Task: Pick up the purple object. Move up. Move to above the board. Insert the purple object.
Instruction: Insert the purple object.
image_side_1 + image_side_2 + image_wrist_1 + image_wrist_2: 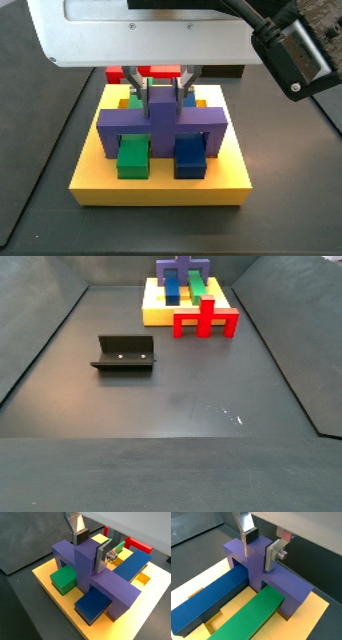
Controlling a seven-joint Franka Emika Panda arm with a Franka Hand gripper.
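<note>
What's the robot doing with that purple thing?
The robot's hand is at the yellow board, its fingers on either side of the purple piece's upright bar. The piece stands on the board, straddling a green bar and a blue bar. Whether it is fully seated is hard to tell. A red block stands on the floor by the board, and the fixture sits apart.

The purple object (93, 572) is seen upright on the board (160, 180), its wide bridge spanning the yellow slab and both legs set down into it. Its central bar (254, 559) is clasped between the tool (262, 546) plates. The board lies flat.
</note>
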